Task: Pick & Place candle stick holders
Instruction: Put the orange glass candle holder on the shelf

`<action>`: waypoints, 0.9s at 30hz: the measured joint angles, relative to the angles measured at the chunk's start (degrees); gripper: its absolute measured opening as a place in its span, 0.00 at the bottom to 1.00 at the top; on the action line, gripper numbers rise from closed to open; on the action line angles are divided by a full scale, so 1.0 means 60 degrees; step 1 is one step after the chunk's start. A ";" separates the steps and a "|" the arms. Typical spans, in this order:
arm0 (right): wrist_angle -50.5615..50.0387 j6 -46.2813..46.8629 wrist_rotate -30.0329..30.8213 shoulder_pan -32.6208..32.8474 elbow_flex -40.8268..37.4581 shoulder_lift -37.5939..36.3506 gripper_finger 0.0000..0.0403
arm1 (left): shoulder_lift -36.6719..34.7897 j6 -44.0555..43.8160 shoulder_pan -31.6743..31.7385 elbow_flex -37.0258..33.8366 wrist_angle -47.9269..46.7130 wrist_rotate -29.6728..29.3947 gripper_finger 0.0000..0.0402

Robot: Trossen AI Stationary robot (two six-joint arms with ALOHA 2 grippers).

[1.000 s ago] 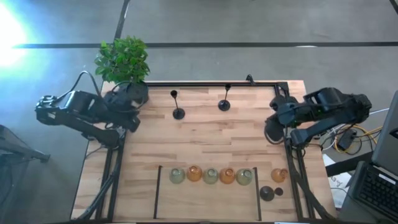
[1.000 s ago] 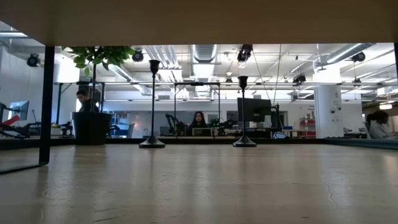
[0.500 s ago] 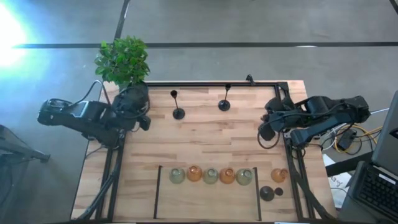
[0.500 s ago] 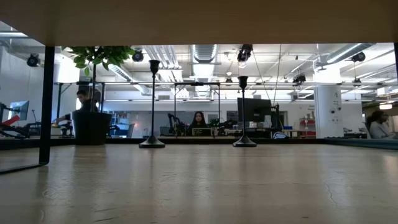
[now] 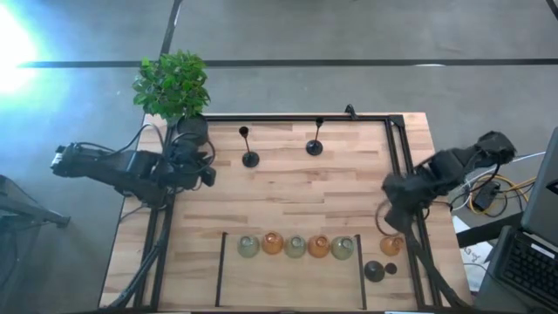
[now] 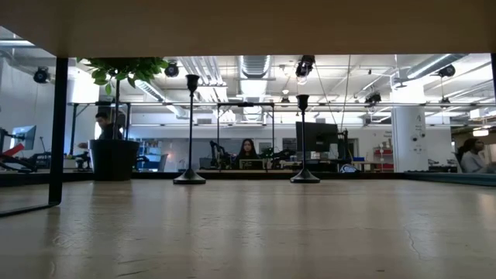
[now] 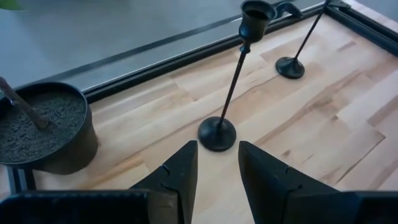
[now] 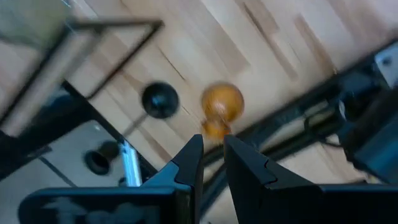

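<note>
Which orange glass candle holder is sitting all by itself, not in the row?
The orange holder right of the black frame, beside the right gripper. The other orange ones sit between the greenish glass holders in the row inside that frame.

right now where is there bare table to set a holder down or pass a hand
The widest bare wood is the table middle, between the two black thin-stemmed holders at the far side and the near row of glass holders. Bare wood also lies left of that row. It is crowded at the near right corner, round the amber holder, dark holders and right gripper.
</note>
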 joint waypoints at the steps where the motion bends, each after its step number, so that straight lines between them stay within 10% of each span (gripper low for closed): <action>1: -0.0023 0.0353 0.0029 0.0348 -0.0150 -0.0043 0.14 | -0.0034 -0.0003 0.0000 -0.0013 0.0009 -0.0004 0.30; 13: 0.0978 0.6633 0.2054 0.4167 -0.1336 -0.0495 0.14 | -0.0438 0.0066 0.0073 -0.0013 0.0085 -0.0356 0.30; 27: 0.3105 0.8001 0.1999 0.5013 -0.3265 -0.0469 0.14 | -0.0550 0.0087 0.0076 -0.0013 0.0327 -0.0331 0.30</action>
